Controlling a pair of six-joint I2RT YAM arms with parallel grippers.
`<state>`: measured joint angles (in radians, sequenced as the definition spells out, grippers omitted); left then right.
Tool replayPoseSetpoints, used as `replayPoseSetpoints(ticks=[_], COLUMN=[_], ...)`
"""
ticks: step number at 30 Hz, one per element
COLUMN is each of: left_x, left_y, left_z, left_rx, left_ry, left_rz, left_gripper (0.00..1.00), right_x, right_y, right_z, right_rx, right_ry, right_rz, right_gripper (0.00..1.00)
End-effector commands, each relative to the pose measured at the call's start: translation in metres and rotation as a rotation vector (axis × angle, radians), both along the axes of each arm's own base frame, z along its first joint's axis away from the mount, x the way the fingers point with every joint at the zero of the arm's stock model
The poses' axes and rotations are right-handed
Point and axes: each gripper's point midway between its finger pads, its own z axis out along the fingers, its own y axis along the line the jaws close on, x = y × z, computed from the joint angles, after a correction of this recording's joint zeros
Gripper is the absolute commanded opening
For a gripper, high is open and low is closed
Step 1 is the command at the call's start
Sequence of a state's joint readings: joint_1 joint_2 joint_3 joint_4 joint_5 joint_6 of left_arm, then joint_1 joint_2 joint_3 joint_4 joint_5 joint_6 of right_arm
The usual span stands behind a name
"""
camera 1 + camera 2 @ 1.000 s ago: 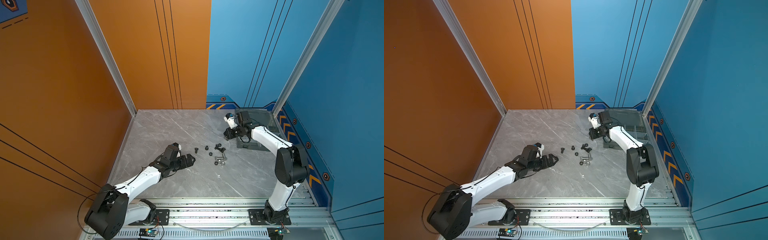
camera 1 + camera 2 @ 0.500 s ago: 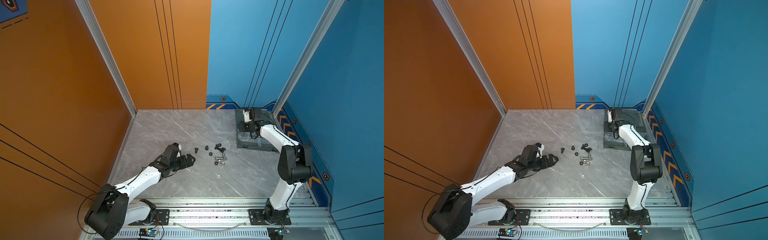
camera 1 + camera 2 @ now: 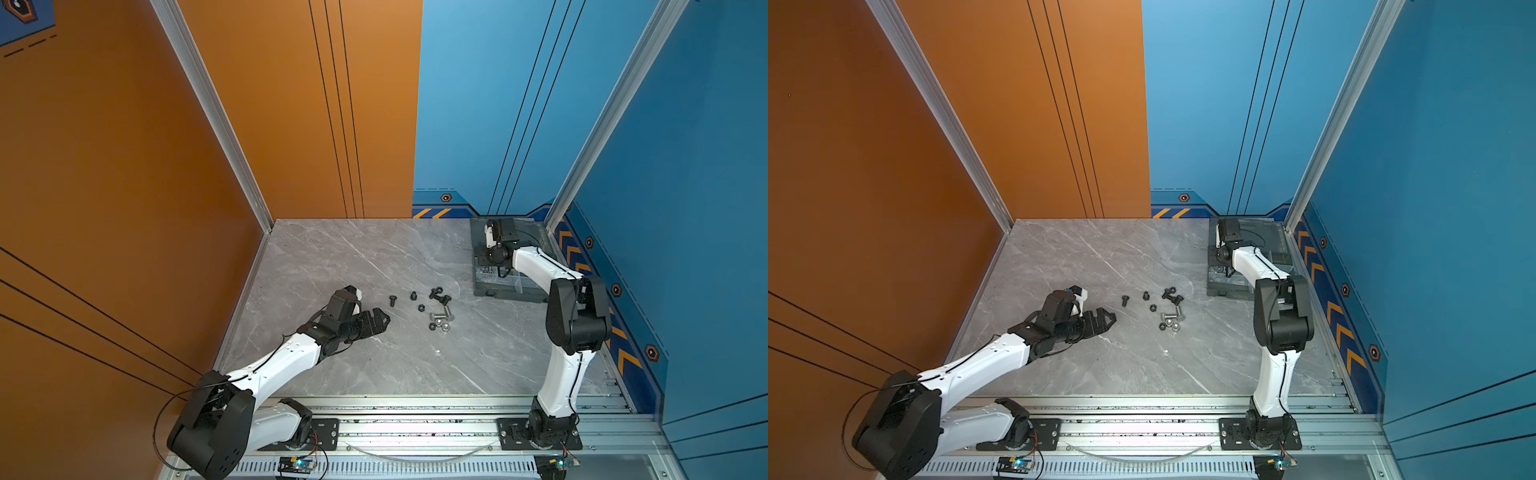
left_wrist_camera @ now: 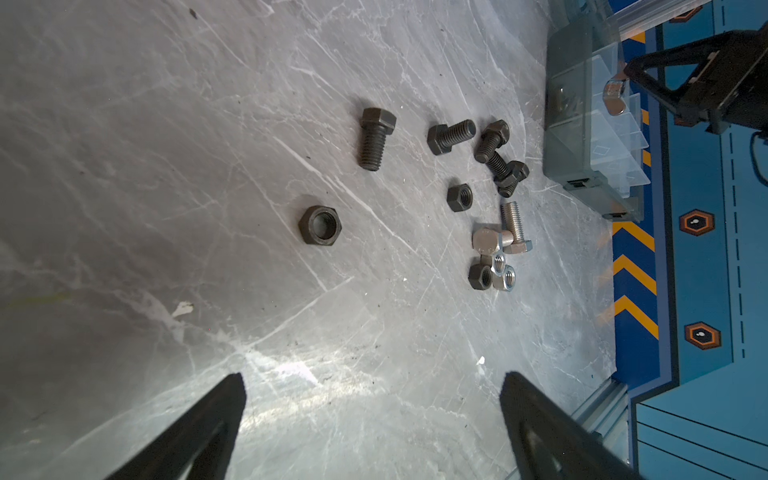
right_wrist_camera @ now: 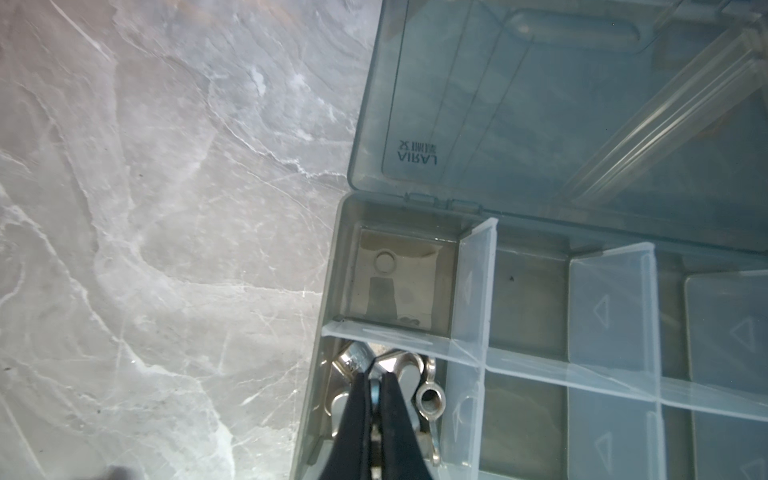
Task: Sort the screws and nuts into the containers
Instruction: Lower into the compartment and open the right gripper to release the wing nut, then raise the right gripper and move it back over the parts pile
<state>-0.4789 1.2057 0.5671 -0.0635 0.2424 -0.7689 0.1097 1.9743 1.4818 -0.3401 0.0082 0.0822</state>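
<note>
Black screws (image 3: 392,300) (image 4: 374,137) and black nuts (image 4: 320,224) lie loose mid-table beside silver screws (image 3: 440,318) (image 4: 513,226) and silver nuts (image 4: 507,278). My left gripper (image 3: 376,320) (image 4: 372,382) rests low, just left of them, open and empty. The grey organiser box (image 3: 498,286) (image 5: 332,266) stands at the back right with its lid (image 5: 498,104) open. My right gripper (image 5: 375,376) (image 4: 619,89) hangs over the middle compartment on the box's side toward the loose parts, shut on a thin silver nut (image 4: 615,95). Silver wing nuts (image 5: 430,399) lie in that compartment.
The neighbouring compartment (image 5: 399,282) has a bare floor, and clear dividers (image 5: 473,291) split the box. An orange wall (image 3: 124,208) bounds the left side, a blue wall (image 3: 685,208) the right. A metal rail (image 3: 415,407) runs along the front edge.
My right arm swung from above the table beside the box to over the box's middle compartment on the left side, staying shut. The left arm and the loose parts have not moved.
</note>
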Motion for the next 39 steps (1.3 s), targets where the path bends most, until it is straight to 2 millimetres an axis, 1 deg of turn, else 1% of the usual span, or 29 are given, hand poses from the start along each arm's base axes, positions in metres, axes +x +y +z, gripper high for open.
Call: replayPoseSetpoints(ticks=[1, 8, 17, 19, 21, 22, 24, 28, 31, 34, 36, 39], left_x=[0.0, 0.0, 0.0, 0.0, 0.0, 0.0, 0.0, 0.0, 0.0, -0.001, 0.0, 0.0], left_y=[0.003, 0.002, 0.001, 0.002, 0.001, 0.001, 0.002, 0.001, 0.002, 0.002, 0.001, 0.001], left_z=[0.005, 0.006, 0.005, 0.005, 0.005, 0.005, 0.005, 0.005, 0.006, 0.007, 0.008, 0.01], left_rx=[0.014, 0.013, 0.012, 0.013, 0.011, 0.012, 0.012, 0.01, 0.009, 0.009, 0.008, 0.005], left_ry=[-0.01, -0.009, -0.008, -0.007, -0.009, -0.008, -0.008, -0.009, -0.011, -0.013, -0.017, -0.024], left_rz=[0.009, 0.011, 0.009, 0.011, 0.007, 0.008, 0.009, 0.007, 0.008, 0.009, 0.008, 0.01], left_gripper=[0.98, 0.98, 0.98, 0.98, 0.98, 0.98, 0.98, 0.98, 0.98, 0.98, 0.98, 0.98], right_x=[0.006, 0.006, 0.004, 0.003, 0.002, 0.002, 0.0, -0.005, -0.013, -0.029, -0.045, -0.072], right_y=[-0.011, -0.012, -0.013, -0.013, -0.015, -0.015, -0.016, -0.012, -0.004, 0.007, 0.019, 0.037], right_z=[0.006, -0.004, -0.012, -0.013, -0.013, -0.012, -0.007, 0.008, 0.028, 0.049, 0.063, 0.077], right_rx=[-0.037, -0.043, -0.045, -0.047, -0.052, -0.052, -0.05, -0.021, 0.031, 0.107, 0.172, 0.246], right_ry=[-0.008, 0.017, 0.042, 0.046, 0.05, 0.05, 0.046, 0.023, -0.011, -0.04, -0.051, -0.043], right_rz=[-0.022, -0.018, -0.015, -0.02, -0.031, -0.032, -0.037, -0.027, -0.004, 0.02, 0.051, 0.099], right_gripper=[0.0, 0.0, 0.0, 0.09, 0.23, 0.28, 0.36, 0.4, 0.42, 0.44, 0.46, 0.47])
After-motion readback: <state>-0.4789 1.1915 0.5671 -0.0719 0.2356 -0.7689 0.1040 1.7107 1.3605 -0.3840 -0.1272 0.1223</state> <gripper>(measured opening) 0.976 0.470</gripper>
